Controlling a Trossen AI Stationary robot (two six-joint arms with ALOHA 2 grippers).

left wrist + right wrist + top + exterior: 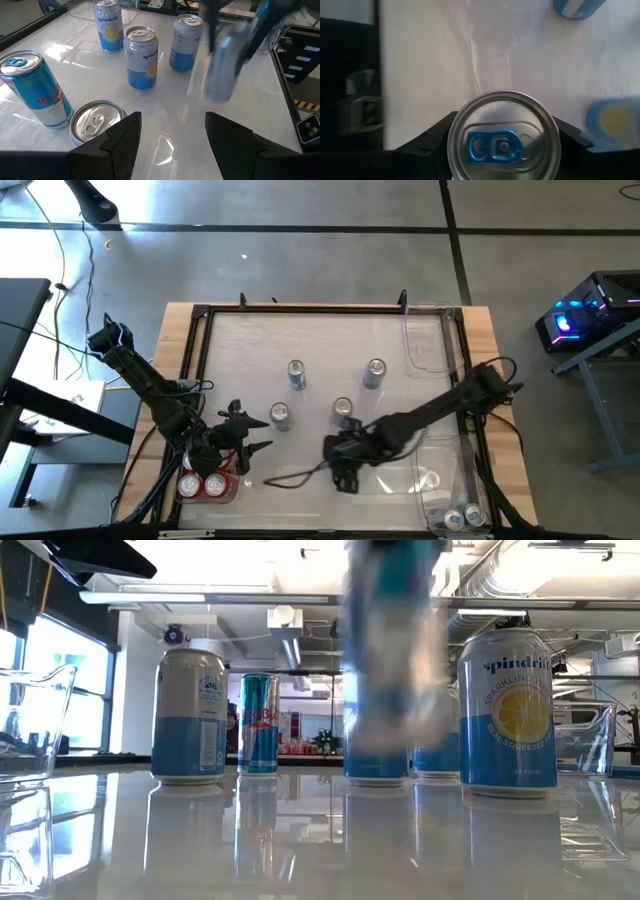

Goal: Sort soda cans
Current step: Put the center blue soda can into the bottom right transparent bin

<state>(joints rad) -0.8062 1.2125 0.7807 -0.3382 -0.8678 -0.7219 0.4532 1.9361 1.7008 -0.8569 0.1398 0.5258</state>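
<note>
My right gripper (343,468) (503,150) is shut on a silver-blue soda can (503,137) with a blue tab, near the table's near-middle. The same can shows blurred in the low view (395,660) and the left wrist view (224,67). My left gripper (252,448) (172,132) is open and touches nothing; a can's silver top (96,120) stands close by one finger. More silver-blue cans (296,372) (375,370) (280,415) (342,409) stand upright on the table. Red cans (203,483) sit in the left bin. My right gripper holds the silver-blue can by its upper wall just under the rim (455,131), pinched between the two fingers (432,135), one on each side. The fingers come from above, pointing down. The can is upright and, in the low view, looks lifted clear of the table (300,820).
A clear bin (452,480) at the near right corner holds silver cans (462,518). Another clear bin (432,340) lies at the far right. A slim blue can (35,90) (260,723) stands near my left gripper. Wooden frame edges (190,370) border the table.
</note>
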